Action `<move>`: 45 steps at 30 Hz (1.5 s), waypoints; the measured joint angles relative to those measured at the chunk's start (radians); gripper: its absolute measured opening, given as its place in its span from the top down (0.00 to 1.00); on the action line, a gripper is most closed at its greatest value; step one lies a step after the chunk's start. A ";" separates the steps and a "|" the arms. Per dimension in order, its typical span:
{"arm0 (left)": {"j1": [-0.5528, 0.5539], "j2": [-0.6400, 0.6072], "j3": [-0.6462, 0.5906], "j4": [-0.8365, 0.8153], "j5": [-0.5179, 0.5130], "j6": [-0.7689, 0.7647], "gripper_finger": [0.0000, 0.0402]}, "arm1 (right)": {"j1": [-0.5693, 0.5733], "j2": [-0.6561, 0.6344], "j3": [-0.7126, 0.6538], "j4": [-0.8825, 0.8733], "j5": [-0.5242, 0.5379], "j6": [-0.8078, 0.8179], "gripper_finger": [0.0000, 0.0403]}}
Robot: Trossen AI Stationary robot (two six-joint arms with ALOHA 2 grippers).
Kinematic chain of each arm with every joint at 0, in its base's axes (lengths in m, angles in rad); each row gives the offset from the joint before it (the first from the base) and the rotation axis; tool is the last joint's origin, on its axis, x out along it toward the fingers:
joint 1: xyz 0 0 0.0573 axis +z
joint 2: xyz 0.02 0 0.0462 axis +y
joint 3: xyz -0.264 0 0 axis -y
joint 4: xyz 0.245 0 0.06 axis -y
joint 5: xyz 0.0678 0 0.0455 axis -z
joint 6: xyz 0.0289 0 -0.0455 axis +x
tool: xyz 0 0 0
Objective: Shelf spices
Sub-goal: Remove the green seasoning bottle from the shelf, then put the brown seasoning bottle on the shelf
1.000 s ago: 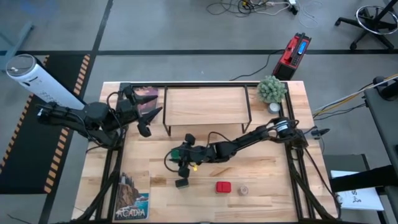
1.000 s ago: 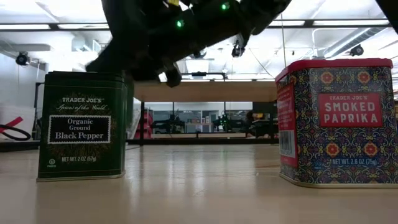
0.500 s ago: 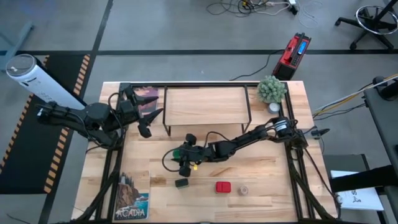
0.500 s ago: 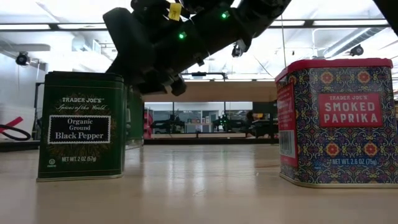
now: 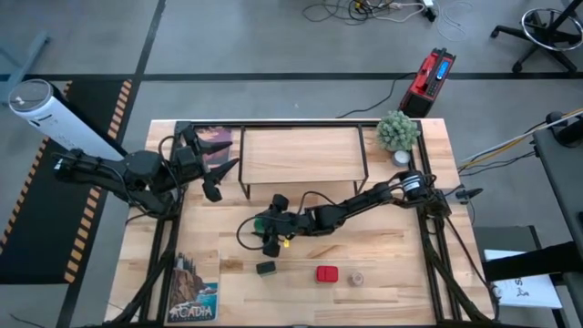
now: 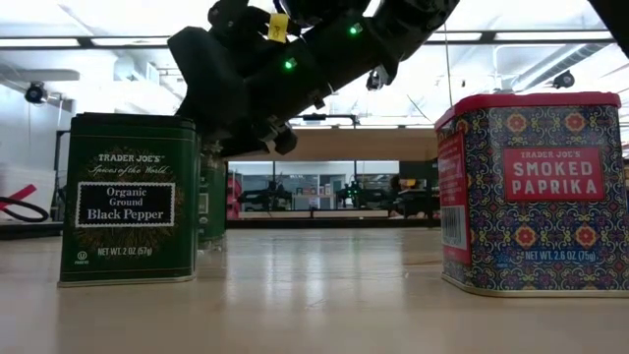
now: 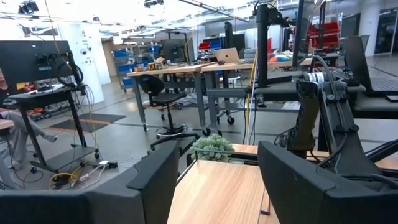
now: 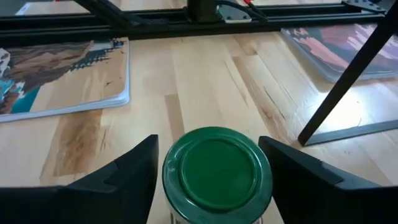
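Note:
My right gripper (image 5: 267, 233) (image 8: 214, 155) is open at mid-table, coming slantwise down over the green-capped jar (image 5: 260, 222) (image 8: 217, 169). One finger stands on each side of the cap. The jar stands upright on the table, half hidden behind the dark black-pepper tin (image 6: 128, 202) (image 5: 265, 268) in the low view (image 6: 212, 197). The red paprika tin (image 5: 327, 273) (image 6: 531, 192) and the tiny tan jar (image 5: 356, 278) stand near the near edge. The shelf (image 5: 303, 153) (image 6: 344, 146) is at the far side. My left gripper (image 5: 222, 169) (image 7: 217, 152) waits open beside the shelf's left end. My right gripper has its fingers (image 8: 124, 177) on either side of the jar's green cap (image 8: 186, 149), coming from above at a slant. A thin gap shows at one finger. The cap hides the other side, so I cannot tell whether it touches.
A potted plant (image 5: 398, 130) (image 7: 214, 146) sits at the shelf's right end. Picture booklets lie at the near left (image 5: 193, 292) (image 8: 62, 68) and far left (image 5: 211, 138). Black frame rails run along both table sides. Bare wood lies between shelf and tins.
In the low view my right gripper has shifted over the jar and looms larger. The green-capped jar now shows further out from behind the black-pepper tin, its base lower in the picture. The left arm has kept still.

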 joint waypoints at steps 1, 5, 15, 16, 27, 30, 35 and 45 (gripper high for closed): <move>0.000 0.000 0.000 0.000 0.000 0.000 0.47 | 0.000 -0.009 0.000 0.000 0.000 -0.004 0.37; 0.000 0.000 0.000 0.000 0.000 0.000 0.46 | 0.000 -0.055 0.000 -0.030 0.000 -0.027 0.37; 0.000 0.000 0.000 -0.004 0.000 -0.008 0.47 | 0.060 -0.183 0.000 -0.104 -0.142 -0.117 0.41; 0.000 0.000 0.000 -0.004 0.000 -0.008 0.47 | 0.069 -0.187 0.000 -0.102 -0.147 -0.111 0.41; 0.000 0.007 0.000 -0.011 0.000 -0.042 0.47 | 0.167 -0.231 -0.001 -0.357 -0.180 -0.049 0.46; 0.000 0.018 0.000 -0.014 0.000 -0.050 0.45 | 0.194 -0.271 -0.001 -0.382 -0.128 -0.006 0.47; 0.000 0.046 0.008 -0.025 0.000 -0.051 0.43 | 0.246 -0.367 -0.001 -0.407 0.002 -0.011 0.49; -0.001 0.147 0.126 -0.159 0.068 -0.119 0.46 | 0.312 -0.533 -0.010 -0.572 0.123 -0.034 0.47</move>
